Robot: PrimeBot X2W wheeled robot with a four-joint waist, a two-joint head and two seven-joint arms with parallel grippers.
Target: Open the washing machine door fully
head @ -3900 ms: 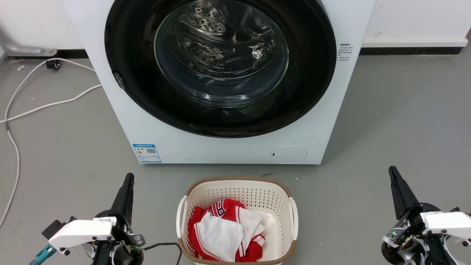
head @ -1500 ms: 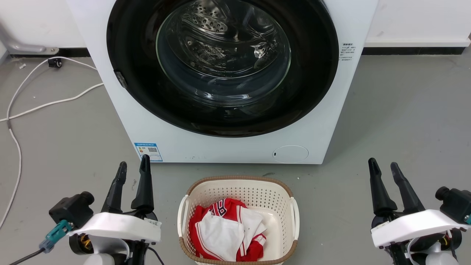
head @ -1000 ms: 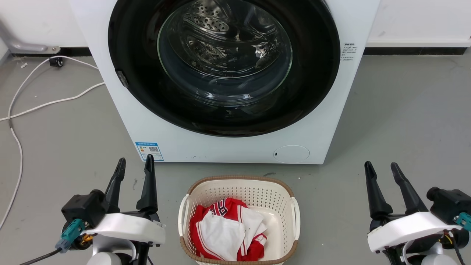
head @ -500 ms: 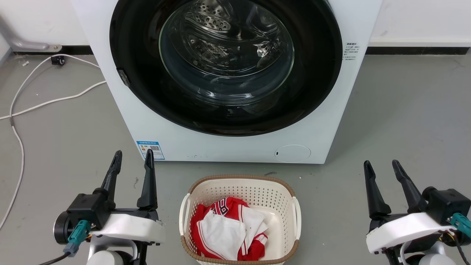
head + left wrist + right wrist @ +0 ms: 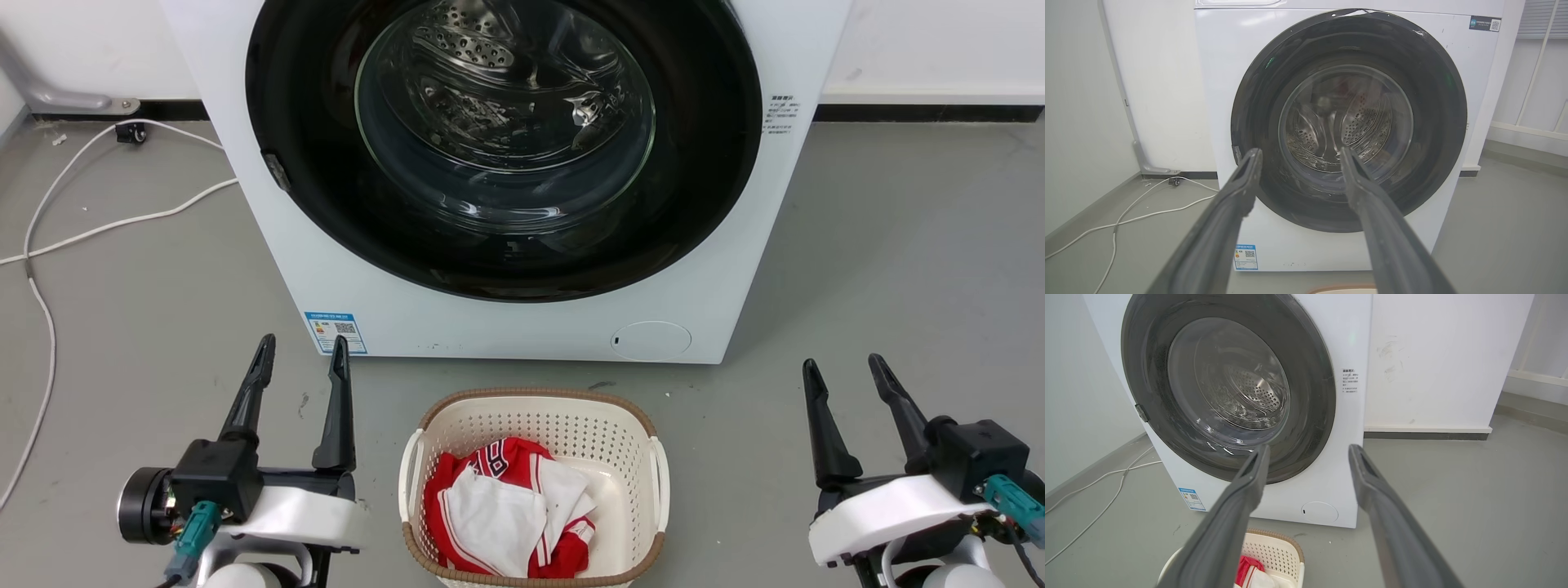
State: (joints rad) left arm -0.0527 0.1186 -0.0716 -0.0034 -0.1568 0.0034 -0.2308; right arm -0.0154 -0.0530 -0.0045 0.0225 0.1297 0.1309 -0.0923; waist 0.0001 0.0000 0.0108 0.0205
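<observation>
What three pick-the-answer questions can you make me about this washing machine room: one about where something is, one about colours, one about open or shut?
1. Where does the laundry basket stand?
A) on the floor in front of the washing machine
B) inside the machine
C) on top of the machine

2. What colours are the clothes in it?
A) blue and green
B) red and white
C) black and yellow

3. How is the washing machine door?
A) wide open
B) taken off
C) shut

Answers:
1 A: it sits on the grey floor just below the machine's white front.
2 B: red cloth with white parts lies inside it.
3 C: the black disc lies flat against the front.
</observation>
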